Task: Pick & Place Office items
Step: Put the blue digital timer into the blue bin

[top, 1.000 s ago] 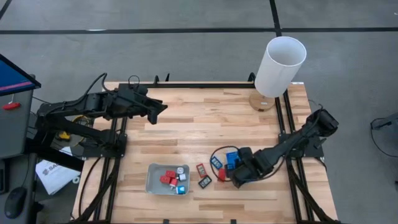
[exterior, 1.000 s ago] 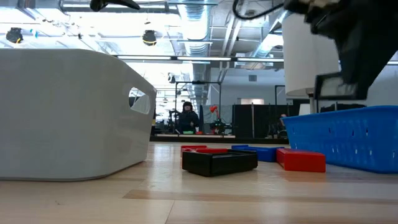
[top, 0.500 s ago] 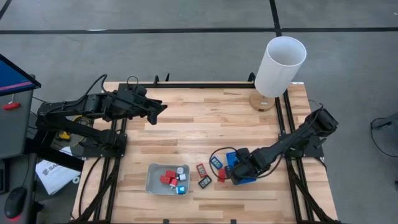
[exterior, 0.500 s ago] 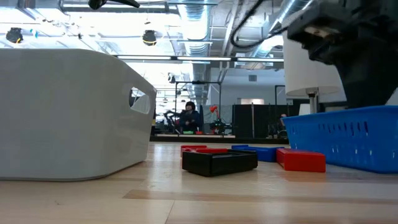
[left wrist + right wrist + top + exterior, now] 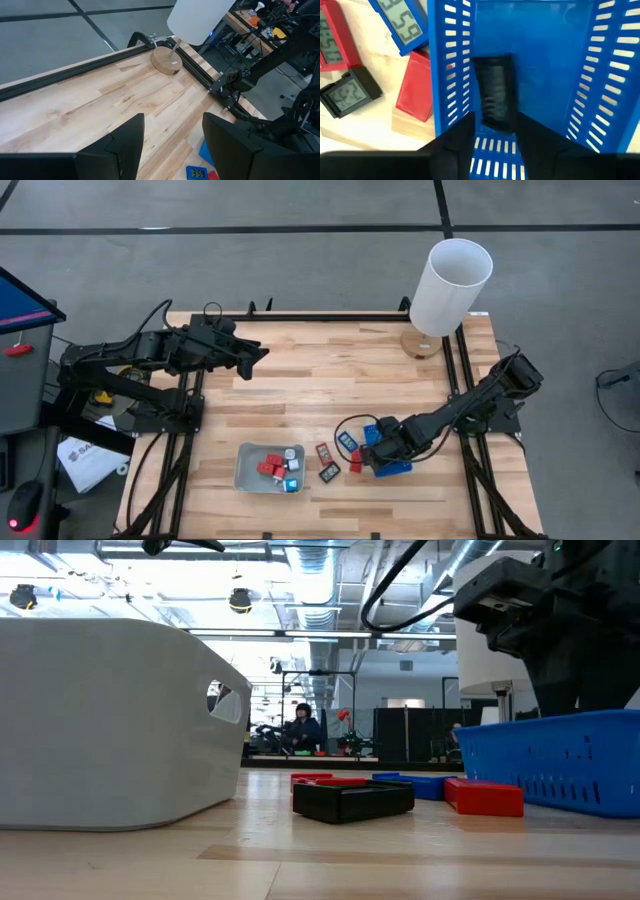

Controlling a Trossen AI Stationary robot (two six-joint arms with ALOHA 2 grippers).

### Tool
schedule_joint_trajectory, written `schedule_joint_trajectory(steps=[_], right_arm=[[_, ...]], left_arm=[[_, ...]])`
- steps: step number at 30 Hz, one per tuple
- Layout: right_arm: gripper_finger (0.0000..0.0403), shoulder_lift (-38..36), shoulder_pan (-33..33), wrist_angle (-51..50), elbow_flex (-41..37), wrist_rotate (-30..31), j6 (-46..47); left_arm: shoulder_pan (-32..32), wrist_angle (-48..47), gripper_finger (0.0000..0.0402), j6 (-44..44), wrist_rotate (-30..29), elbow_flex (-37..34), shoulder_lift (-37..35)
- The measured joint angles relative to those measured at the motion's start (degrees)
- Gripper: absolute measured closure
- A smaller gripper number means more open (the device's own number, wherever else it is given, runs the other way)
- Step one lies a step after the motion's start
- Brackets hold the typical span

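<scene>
bare tabletop (image 5: 330, 370) mid-table, blue tray (image 5: 392, 467) walls confine right hand (image 5: 375, 461)

A tall white cylinder (image 5: 451, 286) stands at the wooden table's (image 5: 300, 390) far right corner; a person (image 5: 301, 728) sits beyond.

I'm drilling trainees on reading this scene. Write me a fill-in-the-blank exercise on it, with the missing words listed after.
1. The right pincer hangs over the ____ tray, where a black item lies.
2. The grey tray holds several ____ blocks.
3. The left pincer waits over bare wood, fingers ____.
4. The tall white cylinder stands on a round ____ base.

Missing words: blue; red; open; wooden
</scene>
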Motion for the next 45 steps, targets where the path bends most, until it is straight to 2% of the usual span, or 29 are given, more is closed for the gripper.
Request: schedule_joint_trajectory(steps=[7,14,18,22,26,29,34,39,45], right_arm=[[0.0219,0.0,0.1,-2.8,2.6,1.8,-0.8],[0.0211,-4.3,-0.7,-9.8,7.6,10.0,-2.6],[0.0216,-7.6,-2.9,-7.4,8.5,12.7,-11.7],[0.0221,-9.5,-6.6,-2.8,9.1,13.1,-26.4],[0.0225,-9.7,-11.3,0.5,10.7,8.1,-39.4],[0.0222,-9.7,-14.7,1.0,11.6,5.1,-43.9],[0.0198,-9.7,-18.8,0.5,13.0,-1.0,-45.9],[0.0174,-8.6,-18.4,4.6,13.5,-5.0,-45.0],[0.0167,0.2,-15.1,8.0,22.2,-14.8,-47.0]], left_arm=[[0.0,0.1,0.0204,0.0,-0.3,0.0,0.0],[-1.1,0.2,0.0204,1.6,0.0,0.0,1.7],[-2.2,0.1,0.0203,2.0,1.4,0.0,4.3],[-3.2,0.4,0.0206,3.1,3.2,0.0,6.8],[-4.1,0.5,0.0206,3.0,3.4,0.0,8.2],[-4.6,0.6,0.0206,2.7,3.4,0.0,8.3],[-5.2,0.4,0.021,1.5,3.1,0.0,7.0],[-5.2,0.1,0.021,1.5,2.7,0.0,5.2],[-5.1,0.4,0.0213,2.6,1.8,0.0,2.8]])
